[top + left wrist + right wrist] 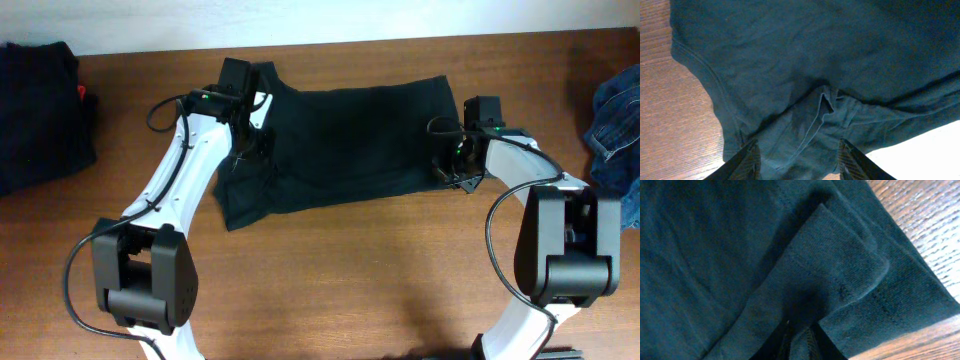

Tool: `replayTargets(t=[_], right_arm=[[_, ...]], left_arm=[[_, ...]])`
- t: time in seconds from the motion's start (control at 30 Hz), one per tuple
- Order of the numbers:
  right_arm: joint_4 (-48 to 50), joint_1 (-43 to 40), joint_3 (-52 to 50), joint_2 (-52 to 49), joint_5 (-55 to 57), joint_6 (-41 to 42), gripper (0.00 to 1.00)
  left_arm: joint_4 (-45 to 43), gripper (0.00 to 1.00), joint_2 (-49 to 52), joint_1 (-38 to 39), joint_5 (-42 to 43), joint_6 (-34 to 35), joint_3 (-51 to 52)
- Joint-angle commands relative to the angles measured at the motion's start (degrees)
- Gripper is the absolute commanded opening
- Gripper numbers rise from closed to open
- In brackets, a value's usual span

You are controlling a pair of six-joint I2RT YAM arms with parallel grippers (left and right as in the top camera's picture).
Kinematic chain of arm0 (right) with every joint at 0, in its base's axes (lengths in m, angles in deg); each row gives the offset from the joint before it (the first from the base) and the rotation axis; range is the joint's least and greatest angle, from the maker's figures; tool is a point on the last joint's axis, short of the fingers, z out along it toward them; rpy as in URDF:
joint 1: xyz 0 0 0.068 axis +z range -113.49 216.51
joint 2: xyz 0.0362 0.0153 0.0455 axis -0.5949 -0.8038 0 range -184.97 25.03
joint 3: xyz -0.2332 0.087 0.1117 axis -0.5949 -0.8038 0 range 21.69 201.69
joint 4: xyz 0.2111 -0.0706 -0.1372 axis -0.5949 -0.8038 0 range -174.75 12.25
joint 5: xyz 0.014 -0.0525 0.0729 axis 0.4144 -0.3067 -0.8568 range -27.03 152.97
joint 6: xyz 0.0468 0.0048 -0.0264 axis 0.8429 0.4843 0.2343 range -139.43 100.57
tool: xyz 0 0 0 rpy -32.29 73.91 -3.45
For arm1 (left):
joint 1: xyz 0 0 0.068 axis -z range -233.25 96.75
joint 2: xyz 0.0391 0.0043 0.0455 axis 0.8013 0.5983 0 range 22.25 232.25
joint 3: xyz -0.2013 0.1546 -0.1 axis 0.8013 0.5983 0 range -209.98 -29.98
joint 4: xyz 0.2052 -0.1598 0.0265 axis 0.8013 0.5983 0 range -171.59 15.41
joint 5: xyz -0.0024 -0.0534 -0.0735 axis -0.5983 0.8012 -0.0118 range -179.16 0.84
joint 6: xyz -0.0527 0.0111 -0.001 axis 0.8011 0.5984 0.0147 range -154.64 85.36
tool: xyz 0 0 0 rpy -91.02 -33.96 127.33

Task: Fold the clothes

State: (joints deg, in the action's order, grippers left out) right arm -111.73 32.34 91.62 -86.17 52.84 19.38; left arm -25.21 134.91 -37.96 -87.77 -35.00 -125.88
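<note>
A black T-shirt (350, 140) lies spread across the middle of the wooden table, partly folded. My left gripper (245, 135) is at its left edge. In the left wrist view the gripper's fingers (799, 162) are wide apart, with a bunched seam of the shirt (815, 60) between them. My right gripper (452, 170) is at the shirt's right edge. In the right wrist view its fingers (800, 347) are closing on a folded hem of the shirt (715, 255).
A pile of dark clothes (40, 110) with a red spot lies at the far left. A blue denim garment (615, 130) lies at the far right. The table's back edge runs along the top by a white wall.
</note>
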Motion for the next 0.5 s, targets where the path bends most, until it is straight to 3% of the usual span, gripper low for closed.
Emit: replayTargets(t=[0.0, 0.1, 0.47], right_arm=[[0.15, 0.39, 1.11, 0.50, 0.90, -1.51, 0.14], [0.11, 0.39, 2.75, 0.59, 0.90, -2.93, 0.04], [3.45, 0.42, 5.09, 0.59, 0.22, -5.88, 0.04]], left_arm=[[0.11, 0.50, -0.61, -0.07, 0.79, 0.55, -0.85], [0.11, 0.49, -0.61, -0.07, 0.81, 0.55, -0.85], [0.13, 0.50, -0.61, -0.07, 0.79, 0.55, -0.85]])
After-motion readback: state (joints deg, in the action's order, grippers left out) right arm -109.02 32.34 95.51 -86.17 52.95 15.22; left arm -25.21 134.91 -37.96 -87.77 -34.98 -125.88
